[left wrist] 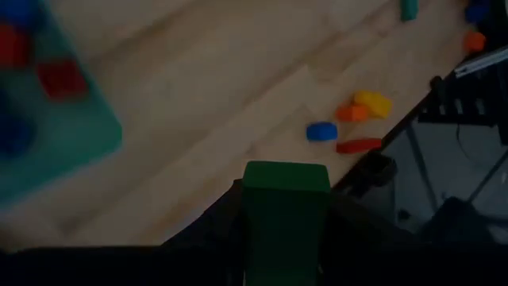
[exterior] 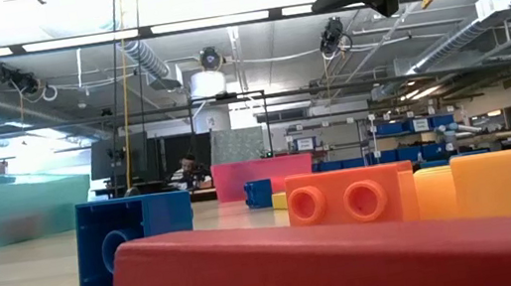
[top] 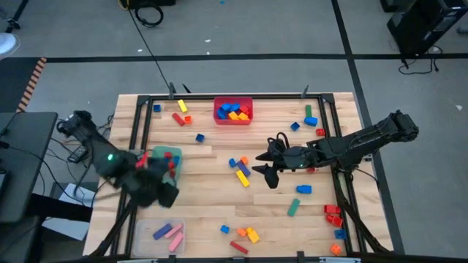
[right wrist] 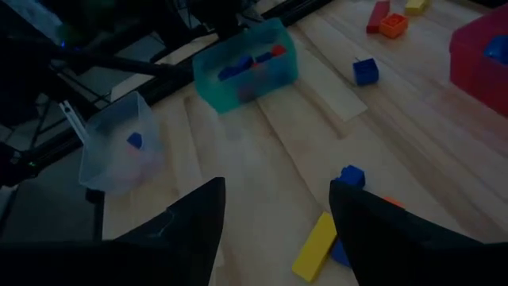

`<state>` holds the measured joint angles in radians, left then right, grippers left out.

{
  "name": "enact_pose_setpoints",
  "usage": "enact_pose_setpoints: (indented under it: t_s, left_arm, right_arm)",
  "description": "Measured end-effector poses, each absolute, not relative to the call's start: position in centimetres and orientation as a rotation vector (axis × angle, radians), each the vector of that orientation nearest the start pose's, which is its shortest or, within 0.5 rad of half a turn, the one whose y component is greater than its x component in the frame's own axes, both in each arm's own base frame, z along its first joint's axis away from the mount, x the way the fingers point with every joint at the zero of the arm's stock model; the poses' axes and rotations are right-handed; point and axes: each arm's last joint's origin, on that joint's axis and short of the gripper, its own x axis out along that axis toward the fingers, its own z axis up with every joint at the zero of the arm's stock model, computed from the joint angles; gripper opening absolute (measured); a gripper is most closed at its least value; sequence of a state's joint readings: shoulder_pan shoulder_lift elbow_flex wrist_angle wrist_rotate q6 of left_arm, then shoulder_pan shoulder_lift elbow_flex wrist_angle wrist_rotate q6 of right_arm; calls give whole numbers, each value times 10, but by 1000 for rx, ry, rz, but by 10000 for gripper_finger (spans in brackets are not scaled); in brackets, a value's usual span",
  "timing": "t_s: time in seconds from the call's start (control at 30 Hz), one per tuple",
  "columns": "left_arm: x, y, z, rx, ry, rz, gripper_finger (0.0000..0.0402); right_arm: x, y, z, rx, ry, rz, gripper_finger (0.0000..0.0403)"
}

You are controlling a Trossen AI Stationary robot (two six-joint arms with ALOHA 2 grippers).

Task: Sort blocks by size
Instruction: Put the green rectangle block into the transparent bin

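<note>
Blocks (top: 242, 174) lie scattered over the wooden counter (top: 219, 208). Left gripper (top: 162, 179), beside the green bin (top: 170, 156), has its jaws clamped on a green block (left wrist: 284, 208). Right gripper (top: 265, 165) hovers mid-counter above a yellow bar (right wrist: 314, 246), jaws apart.

Blocks (top: 242, 176): red, blue, yellow, orange, green, pink. Bins: red (top: 233, 120), green (top: 175, 155), clear (top: 146, 235). Table (top: 219, 201): pale wood.
</note>
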<state>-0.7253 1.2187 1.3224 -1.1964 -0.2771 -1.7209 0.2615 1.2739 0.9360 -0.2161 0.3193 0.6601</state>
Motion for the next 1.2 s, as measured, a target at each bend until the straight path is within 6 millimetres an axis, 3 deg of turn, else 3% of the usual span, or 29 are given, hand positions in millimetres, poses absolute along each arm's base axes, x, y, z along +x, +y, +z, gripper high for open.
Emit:
enact_pose_setpoints:
  t_s: [0.2,0.37,0.6,0.8,1.2]
  left_arm:
    - [147,-187,328,-1142,1025,605,124]
    - [143,-219,301,-1114,1100,712,124]
    - [156,-243,263,-948,1206,775,124]
    - [166,-265,234,-787,1314,664,124]
    - [172,-281,201,-571,1402,551,128]
  right_arm:
    - [268,62,281,485,489,-227,240]
    - [268,63,281,484,493,-214,238]
    - [268,63,281,487,501,-195,238]
    - [268,61,281,489,498,-201,234]
    - [270,56,281,505,491,-222,231]
